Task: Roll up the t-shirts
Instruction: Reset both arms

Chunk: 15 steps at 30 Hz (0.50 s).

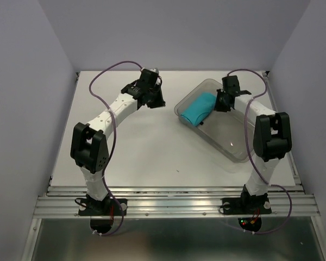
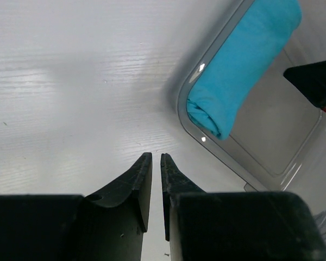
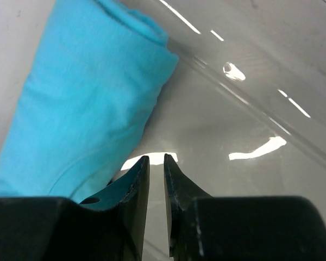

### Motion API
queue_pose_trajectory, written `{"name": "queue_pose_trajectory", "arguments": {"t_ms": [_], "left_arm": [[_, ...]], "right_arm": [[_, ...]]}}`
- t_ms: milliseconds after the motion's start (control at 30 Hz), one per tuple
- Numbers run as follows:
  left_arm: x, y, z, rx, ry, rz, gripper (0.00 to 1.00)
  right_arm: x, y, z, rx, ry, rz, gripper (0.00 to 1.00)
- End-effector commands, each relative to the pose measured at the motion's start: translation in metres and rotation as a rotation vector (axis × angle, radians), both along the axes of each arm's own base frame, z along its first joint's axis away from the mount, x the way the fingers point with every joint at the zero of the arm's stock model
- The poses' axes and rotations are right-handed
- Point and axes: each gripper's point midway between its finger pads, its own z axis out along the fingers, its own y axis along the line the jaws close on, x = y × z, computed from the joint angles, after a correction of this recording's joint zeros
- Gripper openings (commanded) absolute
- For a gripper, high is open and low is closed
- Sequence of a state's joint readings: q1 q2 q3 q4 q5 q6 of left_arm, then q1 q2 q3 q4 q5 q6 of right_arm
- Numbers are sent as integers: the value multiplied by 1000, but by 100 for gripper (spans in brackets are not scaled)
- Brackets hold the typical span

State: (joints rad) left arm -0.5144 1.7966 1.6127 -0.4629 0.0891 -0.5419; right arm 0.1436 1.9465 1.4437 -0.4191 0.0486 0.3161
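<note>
The teal t-shirt lies rolled into a short bundle in the far left end of the clear bin. My right gripper hangs inside the bin just right of the roll. In the right wrist view its jaws stand a narrow gap apart with nothing between them, and the t-shirt is to their left, apart from them. My left gripper is over the bare table left of the bin. Its jaws are also slightly apart and empty, with the t-shirt ahead to the right.
The bin sits diagonally at the table's far right, its near end bare. The white table spreads left and in front of it. Grey walls close the back and both sides. Purple cables loop over each arm.
</note>
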Motion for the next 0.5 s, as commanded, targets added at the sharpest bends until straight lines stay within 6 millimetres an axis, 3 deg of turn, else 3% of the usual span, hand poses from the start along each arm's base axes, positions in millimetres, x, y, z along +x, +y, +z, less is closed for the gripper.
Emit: {"name": "queue_pose_trajectory", "arguments": {"t_ms": [0,267,400,467], "left_arm": [[18,2,-4,6,-19,-11,23],[23,-2,-23,-2,19,-18,21],[17,4,-17,-5,5,-8,21],[12,9,-16,1,-3,-2,21]], "right_arm": [[-18,2,34,48,-52,7,23],[-69,30,26,120,-9,70,22],[-89,19,31,107,-33,13,22],[-98,4,48,74,-97,-57,29]]}}
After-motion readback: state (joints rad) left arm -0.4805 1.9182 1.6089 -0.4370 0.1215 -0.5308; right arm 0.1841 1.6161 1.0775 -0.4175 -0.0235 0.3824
